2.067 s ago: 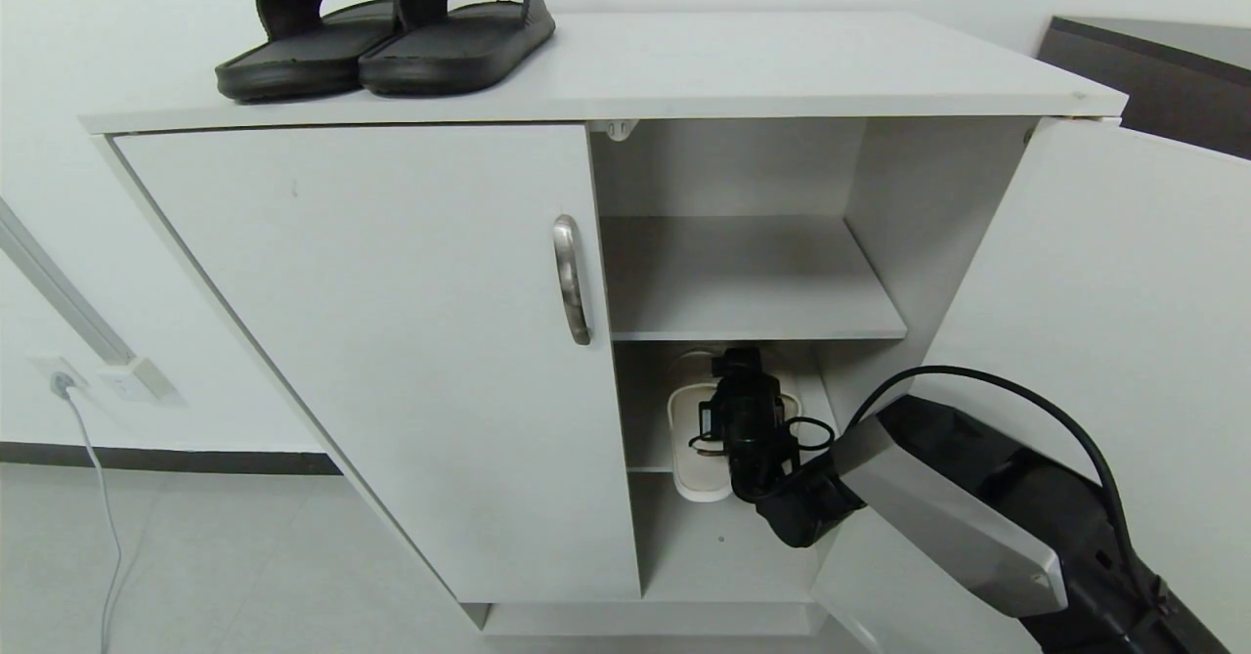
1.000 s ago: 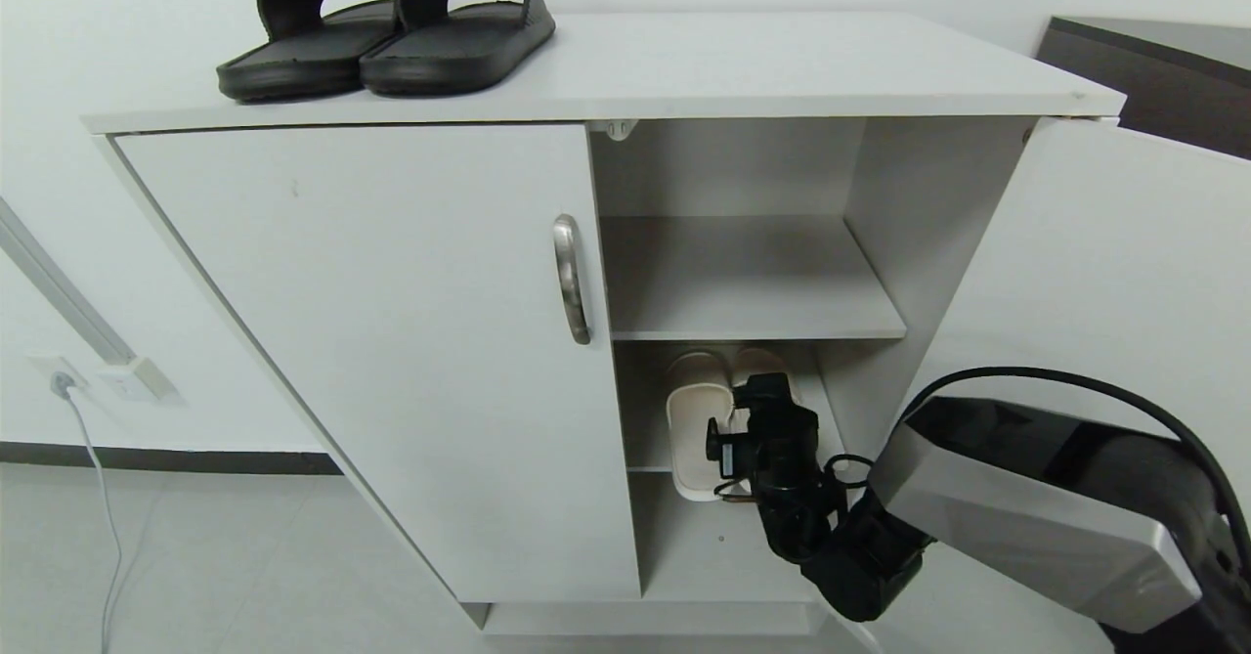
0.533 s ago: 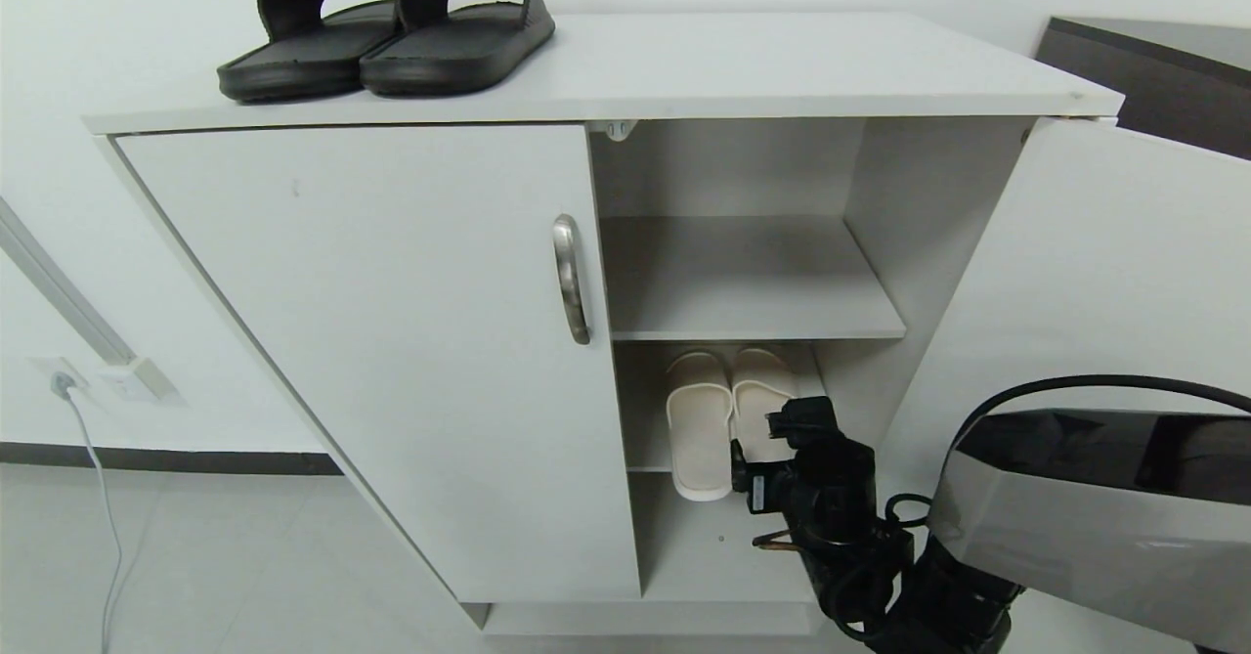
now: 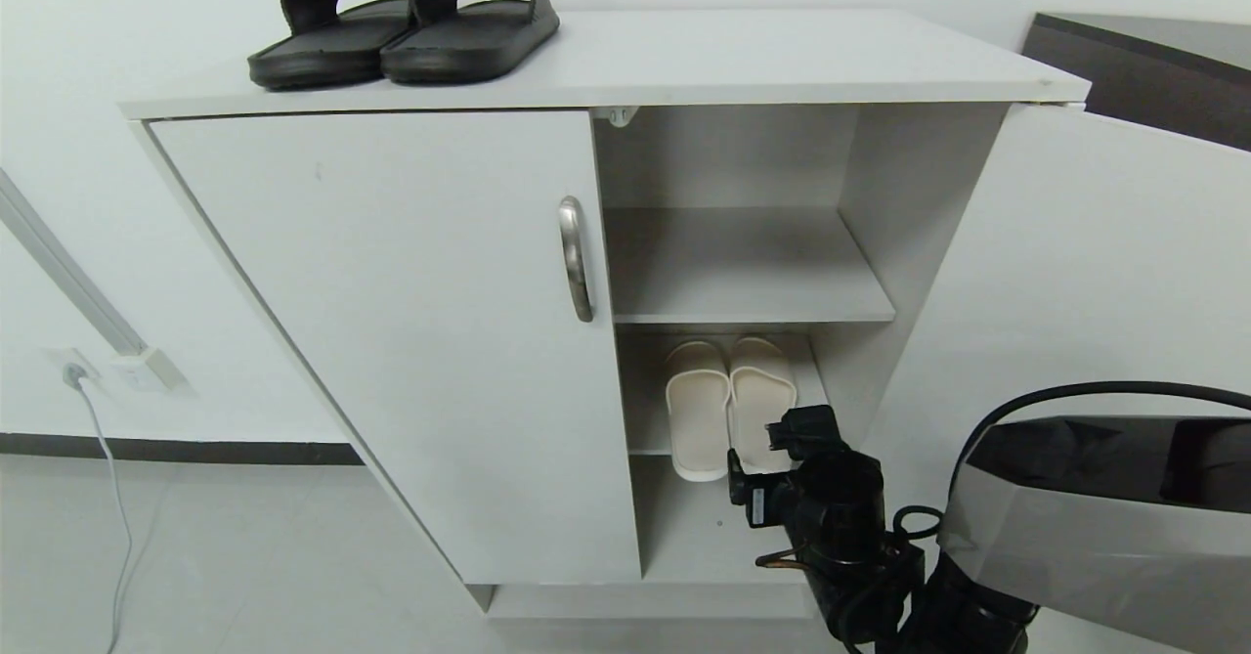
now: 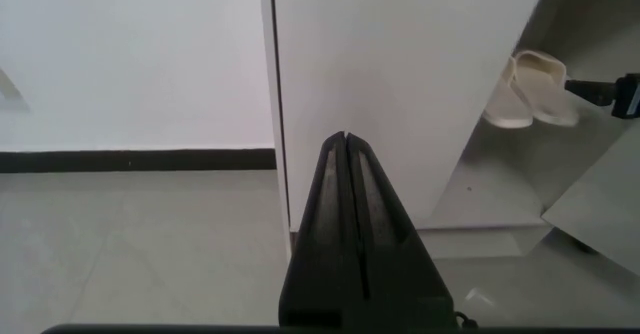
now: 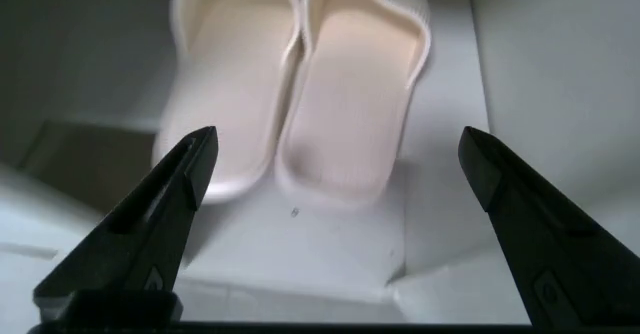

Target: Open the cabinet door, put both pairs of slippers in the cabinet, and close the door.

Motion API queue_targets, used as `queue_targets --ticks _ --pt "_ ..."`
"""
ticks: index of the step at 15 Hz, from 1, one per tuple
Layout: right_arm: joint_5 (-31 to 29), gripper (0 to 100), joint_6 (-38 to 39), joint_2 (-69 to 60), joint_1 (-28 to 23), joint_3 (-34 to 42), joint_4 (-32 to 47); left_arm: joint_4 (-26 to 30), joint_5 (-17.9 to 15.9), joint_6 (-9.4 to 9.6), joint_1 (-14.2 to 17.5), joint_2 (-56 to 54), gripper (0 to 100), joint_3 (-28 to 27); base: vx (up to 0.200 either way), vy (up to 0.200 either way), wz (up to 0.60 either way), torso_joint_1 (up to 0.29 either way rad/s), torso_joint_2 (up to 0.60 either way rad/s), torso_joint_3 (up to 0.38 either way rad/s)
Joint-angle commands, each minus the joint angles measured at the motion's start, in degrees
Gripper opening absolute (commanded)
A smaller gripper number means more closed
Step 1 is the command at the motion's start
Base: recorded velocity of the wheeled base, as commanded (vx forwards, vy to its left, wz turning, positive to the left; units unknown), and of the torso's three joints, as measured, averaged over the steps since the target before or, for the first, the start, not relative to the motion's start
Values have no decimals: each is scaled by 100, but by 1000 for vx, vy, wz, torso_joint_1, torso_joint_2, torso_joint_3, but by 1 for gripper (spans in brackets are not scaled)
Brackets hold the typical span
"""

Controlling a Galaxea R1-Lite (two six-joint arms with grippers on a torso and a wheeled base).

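Looking at your right gripper [image 6: 335, 159]: jaws wide apart, just in front of the white slippers [image 6: 345, 94] on the lower shelf [image 6: 435, 214]. Your left gripper [image 5: 345, 139] is pinched together near the closed door [image 5: 400, 64]. Black slippers [image 4: 406, 19] sit on top of the cabinet [image 4: 782, 58].

The dark wrist of the right arm [image 4: 841, 517] covers the heel of one of the white slippers [image 4: 762, 390]. The open door [image 4: 1095, 263] runs off the picture's edge, and the shut door [image 4: 391, 322] hides the left half of the cabinet [image 4: 733, 58].

Two black slippers [image 4: 459, 48], two white slippers [image 4: 698, 410], one cabinet [image 4: 391, 341], one door handle [image 4: 576, 258].
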Motion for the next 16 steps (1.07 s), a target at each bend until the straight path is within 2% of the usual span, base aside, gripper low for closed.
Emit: queue_targets --ticks 1,2,7,16 --pt "-1 100 -1 -8 14 8 2 2 0 -1 0 7 0 0 -200 0 0 -2 -2 2" --pt "-1 100 -1 -8 14 8 2 -6 0 -1 0 7 0 0 -200 0 0 2 2 7" --pt "-10 100 -10 -69 32 394 -288 2 0 7 0 7 0 0 0 0 0 0 0 0" --pt "-10 100 -36 -140 50 421 -296 2 -9 7 0 7 0 0 0 0 0 0 1 7"
